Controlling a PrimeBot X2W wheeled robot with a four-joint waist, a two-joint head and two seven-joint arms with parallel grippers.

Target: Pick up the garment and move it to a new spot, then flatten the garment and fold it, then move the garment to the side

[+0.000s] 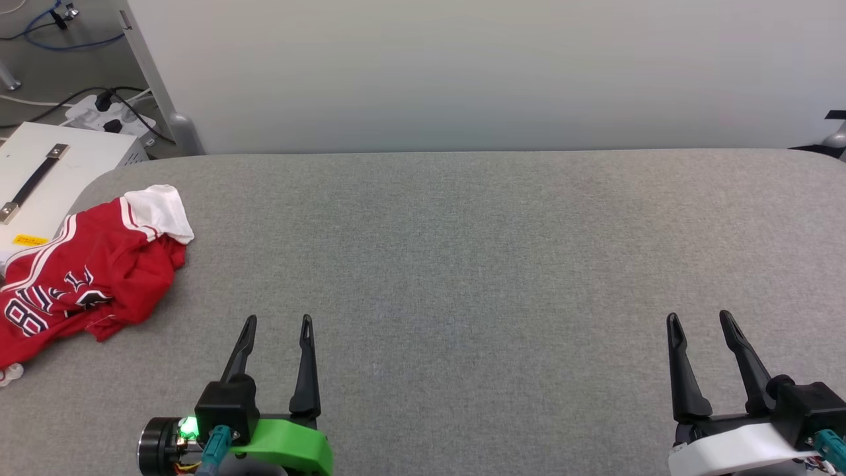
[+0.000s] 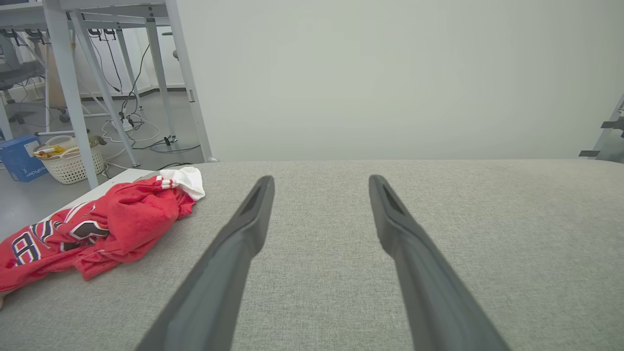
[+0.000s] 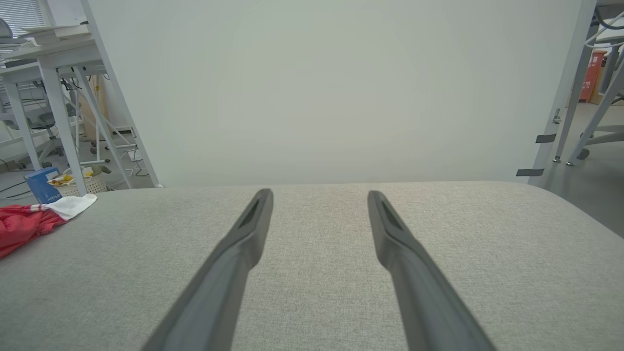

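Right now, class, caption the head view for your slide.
Crumpled red garment at left of grey table; left gripper and right gripper open, empty.

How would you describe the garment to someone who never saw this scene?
Look at the wide grey table. At its left edge, left of the left pincer, lies a crumpled red garment. Its white sleeve and black lettering set it apart from the plain white box beside it.

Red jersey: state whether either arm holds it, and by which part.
Nothing is held. The left gripper and right gripper stand with jaws open and empty; the red jersey lies crumpled on the grey surface, apart from both.
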